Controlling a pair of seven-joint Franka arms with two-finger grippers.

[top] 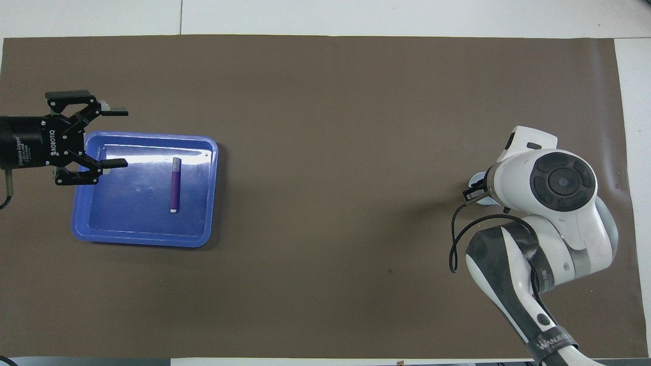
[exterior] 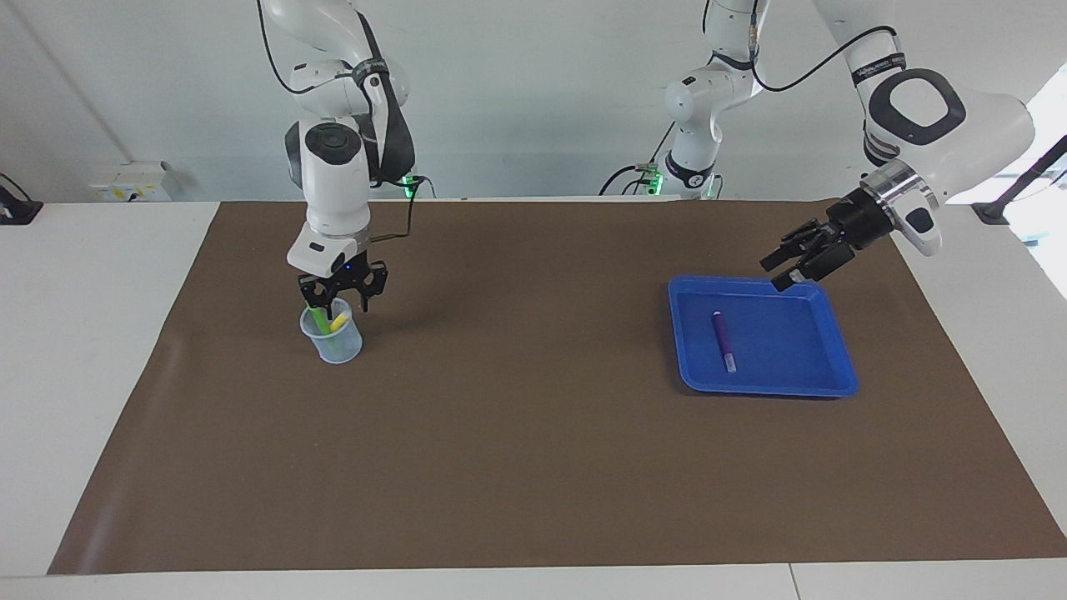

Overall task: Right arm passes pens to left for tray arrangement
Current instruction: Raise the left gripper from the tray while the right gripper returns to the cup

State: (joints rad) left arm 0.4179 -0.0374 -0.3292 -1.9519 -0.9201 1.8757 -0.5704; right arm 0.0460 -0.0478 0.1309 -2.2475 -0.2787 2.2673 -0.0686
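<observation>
one of three pens is placed: the purple pen (exterior: 723, 341) lies flat in the blue tray (exterior: 821, 379), a shallow glossy plastic square with rounded corners. the green pen (exterior: 318, 320) and yellow pen (exterior: 338, 322) stand slanted in a small clear cup (exterior: 333, 343) on the matte brown mat (exterior: 533, 467). the right gripper (exterior: 340, 302) is down at the cup's mouth; whether its fingers grip a pen cannot be told. the left gripper (top: 111, 136) waits over the tray's edge, fingers spread and empty.
</observation>
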